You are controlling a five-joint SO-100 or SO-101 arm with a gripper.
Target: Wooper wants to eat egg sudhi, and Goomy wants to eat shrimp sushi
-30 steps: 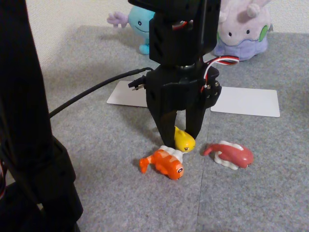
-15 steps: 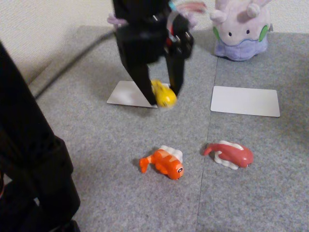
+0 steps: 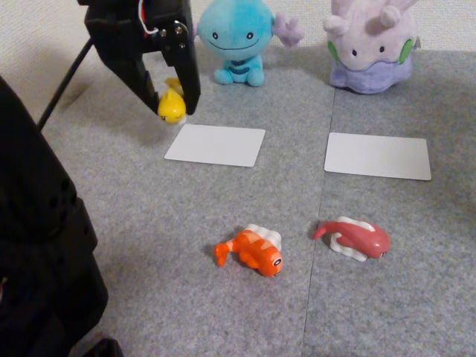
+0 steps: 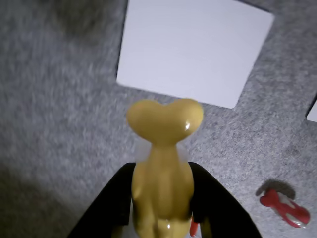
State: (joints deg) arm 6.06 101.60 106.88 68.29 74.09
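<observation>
The egg sudhi (image 4: 163, 183) looked glossy and smooth, Wooper (image 3: 236, 37) soft plush, and the grey mat (image 3: 223, 208) rough, matt felt.

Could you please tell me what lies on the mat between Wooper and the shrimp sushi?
In the fixed view, a white card lies flat on the grey mat between Wooper and the shrimp sushi; the rest of that stretch is bare mat.

Grey carpet tiles (image 3: 387, 297) cover the floor in the fixed view, a seam between tiles running from near to far. Beyond the carpet's far edge stands a pale textured wall (image 3: 67, 22). Light is soft and even, shadows faint.
</observation>
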